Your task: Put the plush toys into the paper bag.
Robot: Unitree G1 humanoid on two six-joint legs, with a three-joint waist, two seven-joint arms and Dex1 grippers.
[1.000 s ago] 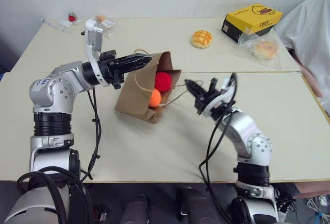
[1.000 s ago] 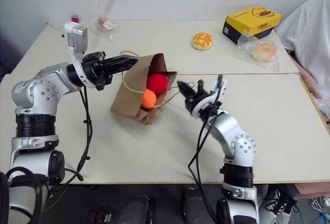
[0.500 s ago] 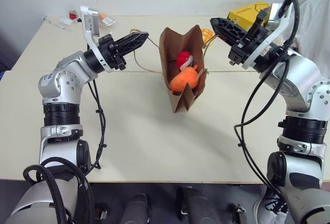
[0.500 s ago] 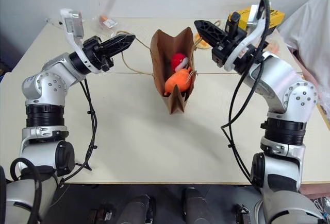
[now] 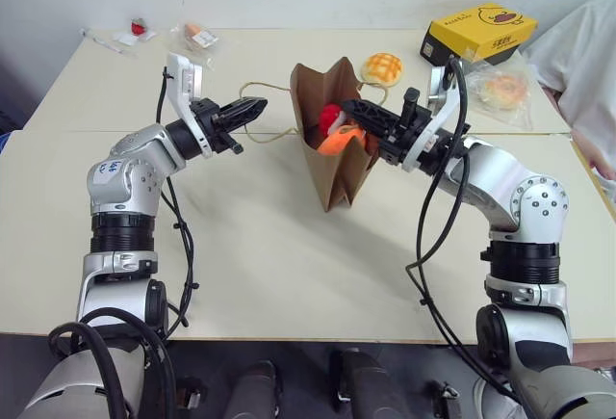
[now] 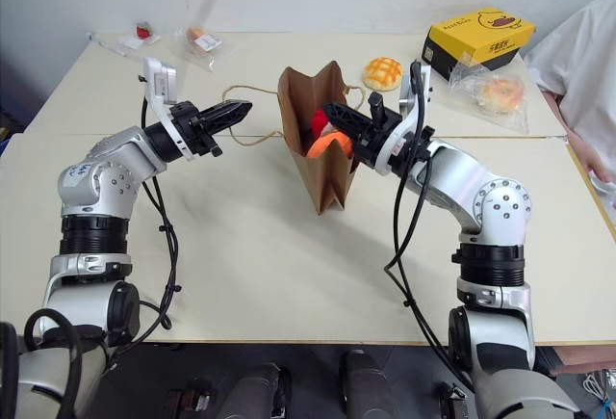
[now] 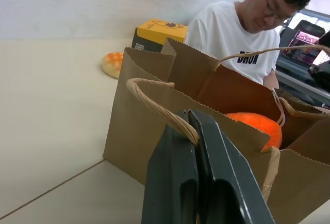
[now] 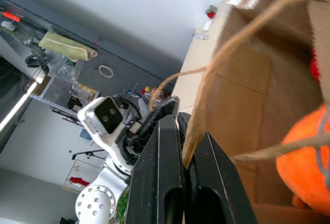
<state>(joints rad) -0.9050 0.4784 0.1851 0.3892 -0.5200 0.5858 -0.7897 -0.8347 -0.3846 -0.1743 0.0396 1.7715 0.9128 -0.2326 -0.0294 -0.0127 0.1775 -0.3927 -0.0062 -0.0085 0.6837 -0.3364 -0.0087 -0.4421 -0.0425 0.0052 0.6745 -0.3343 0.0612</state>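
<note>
The brown paper bag (image 5: 337,173) stands upright mid-table, mouth open, its base down at the table top. Inside it lie the plush toys: the red one (image 5: 330,116) at the top and the orange one (image 5: 339,140) beside it, which the left wrist view shows too (image 7: 255,126). My left gripper (image 5: 260,105) is to the bag's left, shut on one cord handle (image 7: 165,112). My right gripper (image 5: 348,107) reaches over the bag's mouth from the right, shut on the other cord handle (image 8: 193,131).
A yellow box (image 5: 478,32), a checkered bun (image 5: 382,67) and a clear packet with a pastry (image 5: 502,87) lie at the far right. Small packets (image 5: 192,32) sit at the far left corner. A person in white (image 5: 587,53) is at the right edge.
The bag was tilted a second ago, its mouth turned to the right; it was then straightened and it now stands upright. The right gripper has come in over the bag's mouth.
</note>
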